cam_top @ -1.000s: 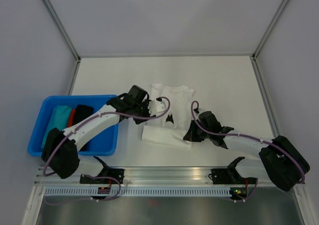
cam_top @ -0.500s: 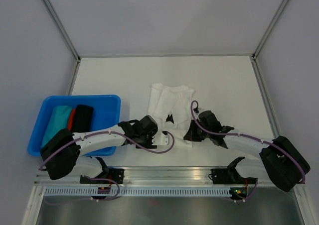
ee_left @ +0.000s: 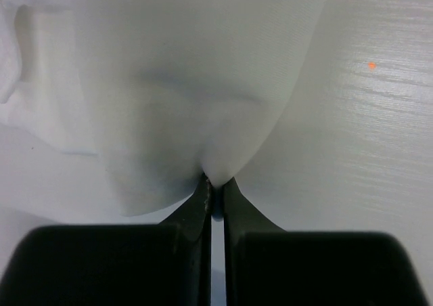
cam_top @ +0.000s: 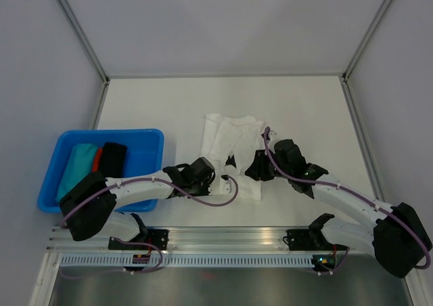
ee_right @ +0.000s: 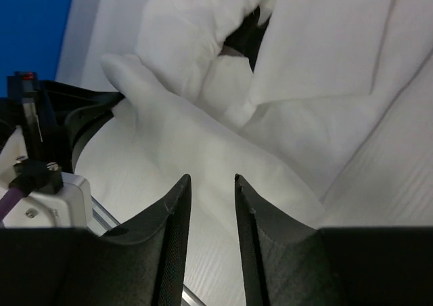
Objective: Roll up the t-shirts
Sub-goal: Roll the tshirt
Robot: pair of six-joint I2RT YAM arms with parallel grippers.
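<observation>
Teal, red and black cloth rolls sit in the blue plastic bin. Right of it lies the white printed t-shirt, folded but unrolled. The left gripper pinches its near edge; the right gripper stands narrowly parted and empty.

Left gripper now sits at the near edge of the white t-shirt, still at its left side, and pinches the cloth. Right gripper stands farther from its base, with its jaws now parted.
</observation>
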